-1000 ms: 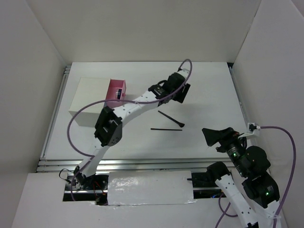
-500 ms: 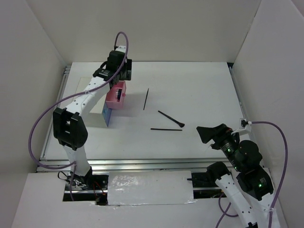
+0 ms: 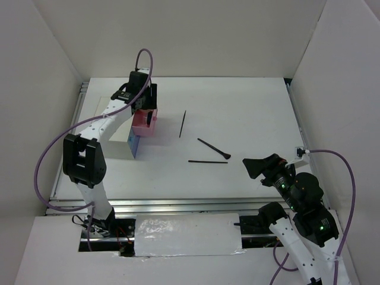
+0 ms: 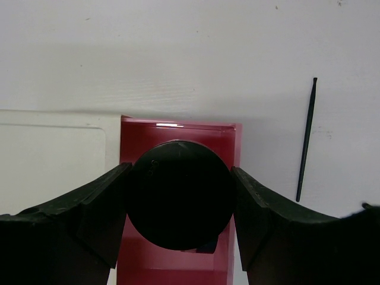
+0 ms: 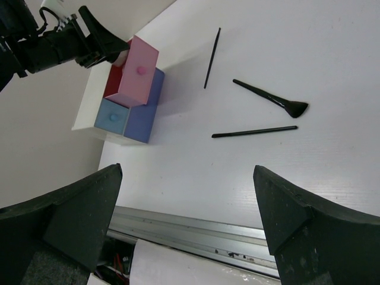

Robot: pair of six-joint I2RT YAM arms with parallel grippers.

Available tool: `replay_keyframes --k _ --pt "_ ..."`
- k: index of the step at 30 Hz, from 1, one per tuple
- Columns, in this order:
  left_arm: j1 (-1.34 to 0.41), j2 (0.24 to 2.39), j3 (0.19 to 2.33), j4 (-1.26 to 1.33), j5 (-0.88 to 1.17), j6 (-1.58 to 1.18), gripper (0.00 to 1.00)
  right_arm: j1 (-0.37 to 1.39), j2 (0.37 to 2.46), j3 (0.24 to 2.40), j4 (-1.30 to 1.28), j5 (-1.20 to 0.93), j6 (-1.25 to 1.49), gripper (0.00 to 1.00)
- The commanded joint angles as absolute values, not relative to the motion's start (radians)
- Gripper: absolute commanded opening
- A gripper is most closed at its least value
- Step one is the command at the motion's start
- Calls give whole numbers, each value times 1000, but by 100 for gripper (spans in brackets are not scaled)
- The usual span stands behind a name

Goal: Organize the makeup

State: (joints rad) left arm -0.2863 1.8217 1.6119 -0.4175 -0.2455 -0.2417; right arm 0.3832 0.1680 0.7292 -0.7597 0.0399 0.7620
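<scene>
The left fingers [image 4: 95,208] clamp the round black compact [image 4: 180,193] between them, over the open pink drawer [image 4: 178,132] beneath. The compact looks nearly as wide as the drawer, so if dropped off-centre it may catch a wall and tip out. The right fingers [image 5: 65,214] gape empty, with a brush [image 5: 270,98] on the counter [image 3: 255,107] ahead of them.
</scene>
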Motion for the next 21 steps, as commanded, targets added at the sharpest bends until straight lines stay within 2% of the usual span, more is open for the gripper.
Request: replay_keyframes --k 1,4,7,10,12,21 --pt "-282 1769 1608 -391 -241 -258 41 379 173 730 -713 29 762 100" --pt "-279 1753 1602 -394 -248 -255 51 380 178 729 -712 25 762 100" --pt "-278 1740 1595 -391 -244 -255 74 379 178 726 -706 18 765 100" --pt "-275 1736 1603 -400 -244 -258 85 379 178 724 -703 15 767 100" --pt "-275 1730 1608 -408 -242 -261 98 380 178 724 -703 14 769 100" --pt "-276 1686 1592 -403 -233 -270 99 379 175 729 -704 18 769 100"
